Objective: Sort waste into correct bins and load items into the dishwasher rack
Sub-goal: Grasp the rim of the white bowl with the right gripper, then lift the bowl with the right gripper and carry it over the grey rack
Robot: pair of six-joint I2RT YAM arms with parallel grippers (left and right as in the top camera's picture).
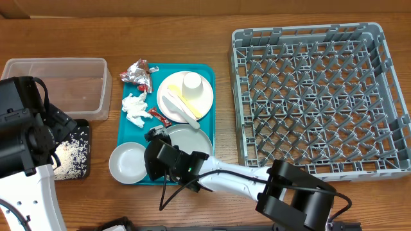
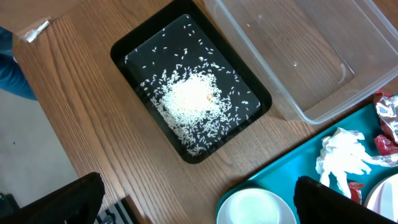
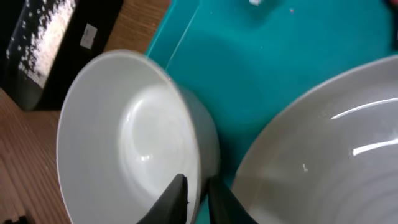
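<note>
The right arm (image 1: 231,179) lies low and long across the near side of the table (image 1: 192,38), reaching leftward from its black elbow to the teal tray (image 3: 280,68). Its wrist brings the right fingers (image 3: 175,198) onto the rim of the small white bowl (image 3: 124,137); one finger is inside the bowl and the other against its outer wall; the two are drawn close together and pinch the rim between them. The bowl sits in the tray's corner; just beside the outer finger lies the pale grey plate (image 3: 336,155), its edge close to the bowl; beyond the bowl from these fingers, off the teal tray, is the black tray (image 3: 102,15). The left arm (image 1: 26,128) stands over that side of the table with its wrist pointing down; the left fingers (image 2: 74,199) are spread wide with nothing between them, hovering above the table by the black tray. Ahead of them the black tray holds a heap of white rice (image 2: 186,99) in its middle; past that, just beside it, is the clear tub (image 2: 298,74). Off on the right-hand finger's side are the bowl and the crumpled white napkin (image 2: 342,155) on the teal tray; a foil wrapper (image 2: 388,115) lies farther on. The dishwasher rack (image 1: 314,96) stands well apart from both pairs of fingers, behind the right arm's elbow.
</note>
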